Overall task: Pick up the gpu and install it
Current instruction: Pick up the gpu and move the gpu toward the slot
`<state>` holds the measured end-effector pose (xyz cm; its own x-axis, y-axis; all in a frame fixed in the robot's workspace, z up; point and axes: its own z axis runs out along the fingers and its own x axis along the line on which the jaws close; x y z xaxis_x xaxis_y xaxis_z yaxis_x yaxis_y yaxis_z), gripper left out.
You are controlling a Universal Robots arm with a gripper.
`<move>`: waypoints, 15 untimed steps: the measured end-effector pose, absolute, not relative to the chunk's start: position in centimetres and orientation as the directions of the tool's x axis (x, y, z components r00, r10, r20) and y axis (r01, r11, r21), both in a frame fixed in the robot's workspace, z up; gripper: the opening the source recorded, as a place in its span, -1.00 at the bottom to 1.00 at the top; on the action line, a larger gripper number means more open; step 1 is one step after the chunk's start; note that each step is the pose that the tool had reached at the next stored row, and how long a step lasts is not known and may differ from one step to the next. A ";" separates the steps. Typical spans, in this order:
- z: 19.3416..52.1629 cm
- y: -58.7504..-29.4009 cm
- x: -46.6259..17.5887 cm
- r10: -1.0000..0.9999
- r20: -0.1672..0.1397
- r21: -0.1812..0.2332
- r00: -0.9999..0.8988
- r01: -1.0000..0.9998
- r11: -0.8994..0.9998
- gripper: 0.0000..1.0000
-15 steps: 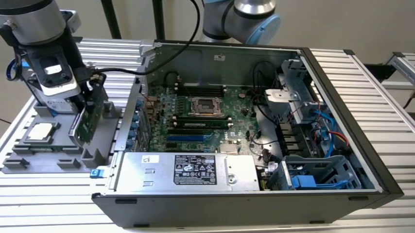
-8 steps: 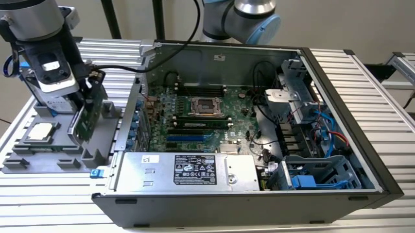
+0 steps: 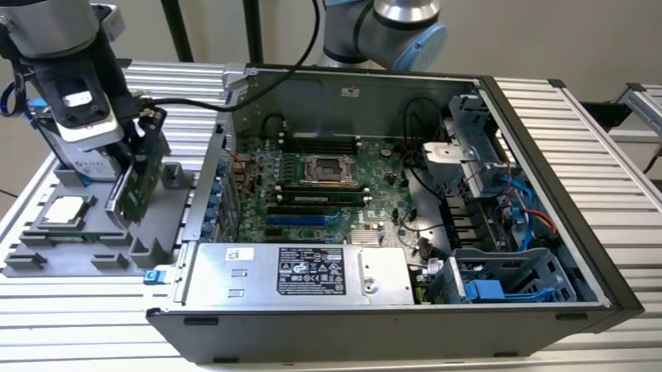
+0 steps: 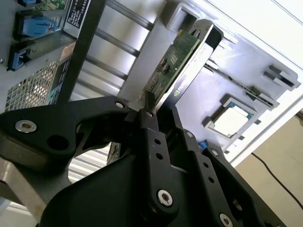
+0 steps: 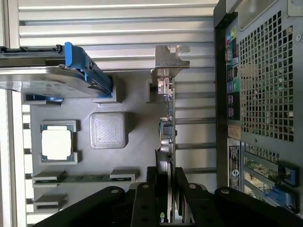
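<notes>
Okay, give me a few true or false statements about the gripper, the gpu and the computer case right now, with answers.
1. The gripper is shut on the gpu. True.
2. The gpu sits in the motherboard. False: it is over the grey tray, on the exterior view's left of the computer case.
3. A CPU chip lies in the grey tray. True.
4. The computer case is closed. False: it is open, with the motherboard exposed.

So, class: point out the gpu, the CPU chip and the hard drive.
gpu (image 3: pixel 136 182), exterior view, green board back.
CPU chip (image 5: pixel 56 144), first wrist view, silver lid.
hard drive (image 5: pixel 47 81), first wrist view, silver face.
</notes>
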<state>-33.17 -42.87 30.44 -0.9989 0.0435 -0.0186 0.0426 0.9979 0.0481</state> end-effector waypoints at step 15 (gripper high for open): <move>31.5 -42.9 -33.2 0.044 -0.019 0.048 -0.999 0.043 0.998 -1.00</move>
<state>-33.17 -42.87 31.45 -0.9989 0.0435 -0.0187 0.0426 0.9979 0.0481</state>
